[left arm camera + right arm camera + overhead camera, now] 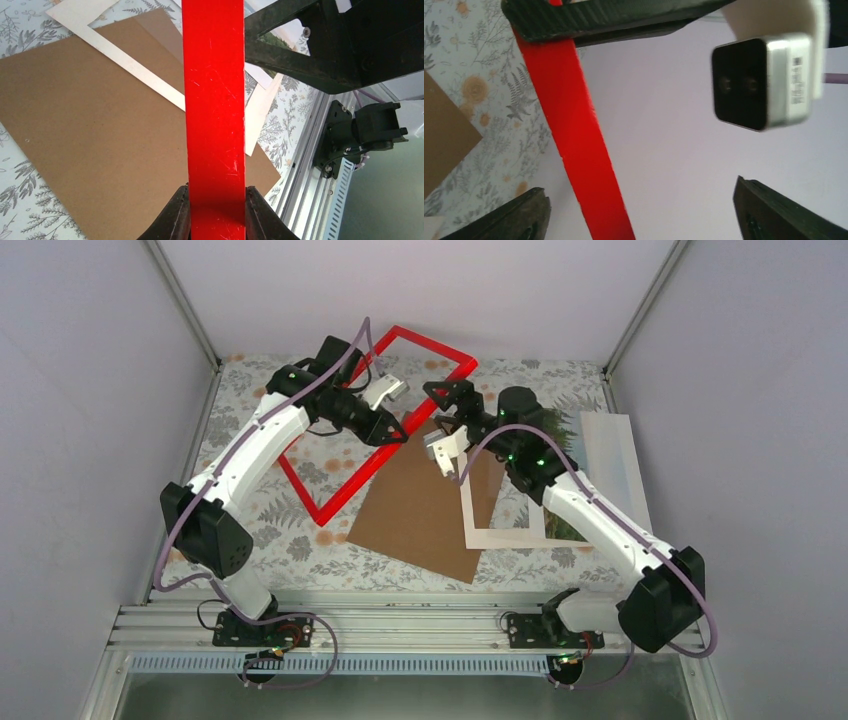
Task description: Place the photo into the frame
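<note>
- Our left gripper point(216, 202) clamps the frame point(214, 100) by one edge — raised, tilted.
- Our right gripper point(639, 212) gapes wide — a red rail stands between its fingers, touching neither.

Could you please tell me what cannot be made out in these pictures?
Top view: the photo is partly hidden under the right arm.
Left wrist view: the frame shows one bar; the edges cut off the rest.
Right wrist view: the right gripper has its fingers cut off below; contact with the frame unclear.
</note>
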Controlling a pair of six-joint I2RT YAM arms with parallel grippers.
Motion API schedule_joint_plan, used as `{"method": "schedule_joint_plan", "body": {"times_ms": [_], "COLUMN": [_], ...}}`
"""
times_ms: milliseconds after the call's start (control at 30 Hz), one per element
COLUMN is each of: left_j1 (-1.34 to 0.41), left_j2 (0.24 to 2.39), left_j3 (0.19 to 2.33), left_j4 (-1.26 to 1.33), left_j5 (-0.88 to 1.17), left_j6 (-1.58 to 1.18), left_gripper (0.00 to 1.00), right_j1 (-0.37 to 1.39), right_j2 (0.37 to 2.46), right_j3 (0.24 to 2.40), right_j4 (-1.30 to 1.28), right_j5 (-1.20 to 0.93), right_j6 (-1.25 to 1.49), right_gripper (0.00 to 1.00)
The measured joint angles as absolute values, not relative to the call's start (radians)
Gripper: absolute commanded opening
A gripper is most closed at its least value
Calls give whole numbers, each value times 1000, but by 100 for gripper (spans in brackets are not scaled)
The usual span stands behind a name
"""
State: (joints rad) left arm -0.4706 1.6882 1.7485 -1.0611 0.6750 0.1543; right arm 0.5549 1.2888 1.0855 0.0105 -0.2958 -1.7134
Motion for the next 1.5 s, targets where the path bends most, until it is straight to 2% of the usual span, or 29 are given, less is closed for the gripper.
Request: {"method": "schedule_joint_plan", "body": {"times_ms": [233, 400, 433, 500, 600, 633, 667, 700, 733, 1067, 1333, 1500], "left_j1": [-510, -520, -520, -521, -525, -527, -527, -524, -515, -320, -176, -148], "left_j2": [1690, 1697, 1700, 1705, 1720, 1729, 1734, 1740, 1740, 1578, 1477, 1482], "left_j3": [1764, 1787, 1798, 1819, 1853, 1874, 1894, 1925, 1949, 2003, 1965, 2003], "left_j4": [-1075, -1091, -1093, -1107, -1125, -1132, -1131, -1122, -1104, -739, -383, -298], "left_j5": [626, 593, 586, 564, 544, 527, 507, 478, 454, 261, 46, -78], "left_j6": [165, 176, 178, 185, 203, 207, 215, 216, 219, 169, 95, 88], "left_gripper": [2, 4, 6, 14, 42, 62, 76, 97, 100, 100, 100, 100], "right_j1": [572, 577, 577, 581, 582, 581, 581, 581, 581, 566, 479, 402], "right_j2": [1341, 1362, 1361, 1362, 1361, 1361, 1361, 1361, 1362, 1362, 1360, 1350], "right_j3": [1085, 1086, 1085, 1079, 1079, 1079, 1080, 1082, 1089, 1136, 1243, 1245], "right_j4": [7, 5, -1, 5, 15, 18, 14, 4, -20, -133, -159, -159], "right_j5": [-220, -181, -173, -160, -144, -142, -136, -132, -130, -165, -254, -377], "right_j6": [-1800, -1805, -1834, -1824, -1813, -1797, -1773, -1752, -1722, -1382, -875, -527], "right_gripper": [43, 7, 4, 3, 3, 3, 3, 4, 3, 3, 3, 3]}}
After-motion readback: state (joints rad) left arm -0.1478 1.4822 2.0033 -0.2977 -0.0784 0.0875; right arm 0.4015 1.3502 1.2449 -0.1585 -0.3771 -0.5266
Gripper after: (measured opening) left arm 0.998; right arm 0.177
